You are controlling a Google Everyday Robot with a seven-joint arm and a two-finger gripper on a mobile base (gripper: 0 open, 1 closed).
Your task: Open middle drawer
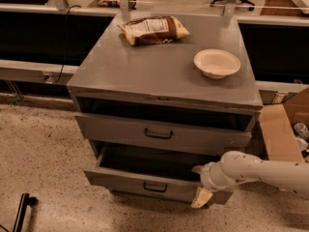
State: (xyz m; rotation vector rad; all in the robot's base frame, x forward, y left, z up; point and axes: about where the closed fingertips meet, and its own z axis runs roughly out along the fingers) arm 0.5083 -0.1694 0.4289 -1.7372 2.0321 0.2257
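Observation:
The middle drawer (120, 179) of the grey cabinet (159, 74) stands pulled out toward me, showing its dark inside, with a small black bar handle (155, 187) at the centre of its low front panel. My gripper (195, 187), on a white arm coming in from the right, sits at the right end of that front panel. It is open: one fingertip (197, 169) is inside, above the panel's top edge, and the other finger (201, 197) is outside the front. The taller top drawer (116, 127) is slightly open.
A chip bag (153, 29) and a white bowl (217, 63) lie on the cabinet top. A cardboard box (280, 134) stands at the right of the cabinet. A black object (21, 215) is on the speckled floor at lower left. Dark benches run behind.

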